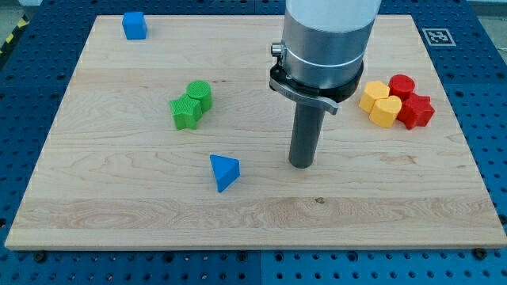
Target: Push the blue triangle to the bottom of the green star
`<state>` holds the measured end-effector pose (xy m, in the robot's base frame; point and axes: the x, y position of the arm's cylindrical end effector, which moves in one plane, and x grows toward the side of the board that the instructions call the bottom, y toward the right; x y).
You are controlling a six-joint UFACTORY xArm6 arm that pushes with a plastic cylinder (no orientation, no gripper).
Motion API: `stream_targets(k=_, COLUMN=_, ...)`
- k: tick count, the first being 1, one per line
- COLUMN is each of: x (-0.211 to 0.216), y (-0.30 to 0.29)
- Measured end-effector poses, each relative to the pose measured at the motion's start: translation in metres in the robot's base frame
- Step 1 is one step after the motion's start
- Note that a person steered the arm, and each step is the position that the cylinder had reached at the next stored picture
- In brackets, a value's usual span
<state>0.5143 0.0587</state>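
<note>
The blue triangle is lying on the desk below and to the view's right of the green star, apart from it, so the task is judged partly complete at best: the triangle is sitting lower than the star but is not yet lined up under it. What is left, by judgement, is a push toward the view's left. A green cylinder is touching the star on its upper right. My tip is resting on the desk to the view's right of the triangle, at nearly the same level, with a clear gap between them and no contact. The rod is standing upright beneath the grey arm housing. The end effector is a plain rod; it is grasping nothing, having no jaws. A blue cube, yellow blocks and red blocks are standing well clear.
</note>
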Motion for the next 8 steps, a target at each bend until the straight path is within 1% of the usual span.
stream_targets(k=2, x=0.003, y=-0.004)
stream_targets(k=3, x=0.013, y=-0.012)
stream_targets(k=4, x=0.036, y=-0.008)
stream_targets(k=5, x=0.056, y=-0.027)
stream_targets(k=6, x=0.049, y=-0.077)
stream_targets(k=7, x=0.024, y=-0.113)
stream_targets(k=8, x=0.018, y=-0.137)
